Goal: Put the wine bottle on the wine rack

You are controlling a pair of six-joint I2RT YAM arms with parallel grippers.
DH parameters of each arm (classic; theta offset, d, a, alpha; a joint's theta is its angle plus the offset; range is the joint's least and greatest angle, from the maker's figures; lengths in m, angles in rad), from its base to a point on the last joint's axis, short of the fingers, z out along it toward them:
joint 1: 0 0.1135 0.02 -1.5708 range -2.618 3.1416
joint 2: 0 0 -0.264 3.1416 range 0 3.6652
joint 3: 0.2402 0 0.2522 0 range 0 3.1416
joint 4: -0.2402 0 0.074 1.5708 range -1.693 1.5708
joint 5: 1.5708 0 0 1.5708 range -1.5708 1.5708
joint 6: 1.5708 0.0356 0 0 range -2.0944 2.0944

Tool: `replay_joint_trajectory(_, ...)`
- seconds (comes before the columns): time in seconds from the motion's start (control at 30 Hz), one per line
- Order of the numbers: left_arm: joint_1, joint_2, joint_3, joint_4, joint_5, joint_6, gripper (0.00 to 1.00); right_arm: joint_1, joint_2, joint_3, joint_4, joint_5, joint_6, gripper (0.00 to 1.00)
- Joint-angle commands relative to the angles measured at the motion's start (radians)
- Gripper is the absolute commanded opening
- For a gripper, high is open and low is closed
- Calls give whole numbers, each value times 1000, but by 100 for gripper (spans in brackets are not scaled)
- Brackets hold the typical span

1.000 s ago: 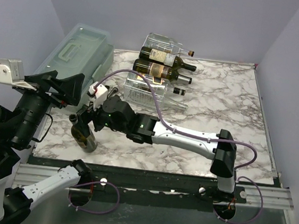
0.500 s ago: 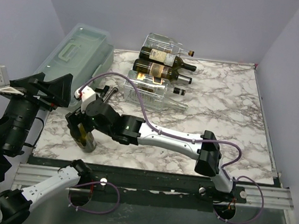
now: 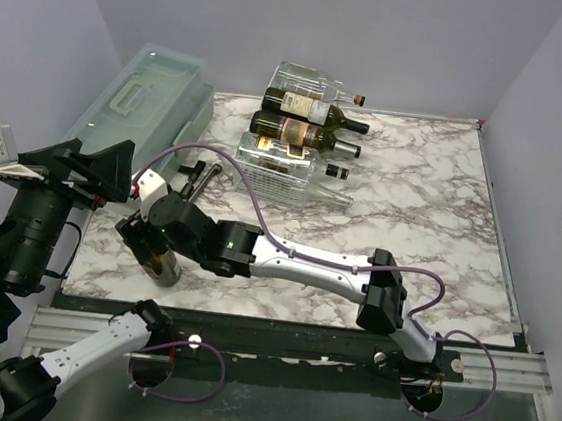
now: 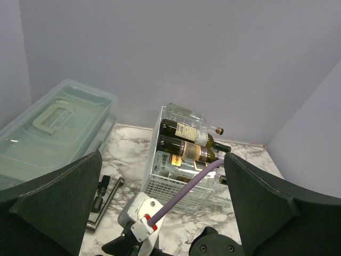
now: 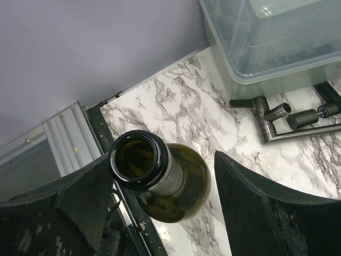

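My right gripper (image 5: 162, 159) is spread around the neck of the one wine bottle (image 5: 178, 189). The left finger sits close against the lip, though I cannot tell if it touches, and the right finger stands apart from the glass. The bottle is dark green, uncorked and upright at the near left corner of the marble table (image 3: 412, 204). From above, the right gripper (image 3: 149, 225) sits over the bottle (image 3: 162, 261). I see no label on the part that shows.

My left gripper (image 4: 160, 176) is raised above the table's left edge, jaws wide apart and holding nothing.

One dark metal tool (image 5: 287, 120) lies on the marble just beyond the bottle, beside one pale-green lidded storage box (image 3: 153, 91).

Further back stands the one wine rack (image 3: 285, 176), a white wire grid. I count two dark bottles lying in it among clear ones, one above the other, necks pointing right. The upper dark one has a pale label (image 3: 300, 105). The lower dark one has a tan label and the clear one just below it a gold one. The writing on all three is too small for me to read.
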Motion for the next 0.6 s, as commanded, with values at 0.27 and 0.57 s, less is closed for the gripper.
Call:
replay_joint_trajectory(0.27, -7, -5, 19, -15, 0, -12, 99, 14, 75, 80, -55, 23, -58, 69)
replay_joint_trajectory(0.57, -7, 7, 12, -14, 4, -12, 99, 15, 78, 76, 4, 35, -69, 50)
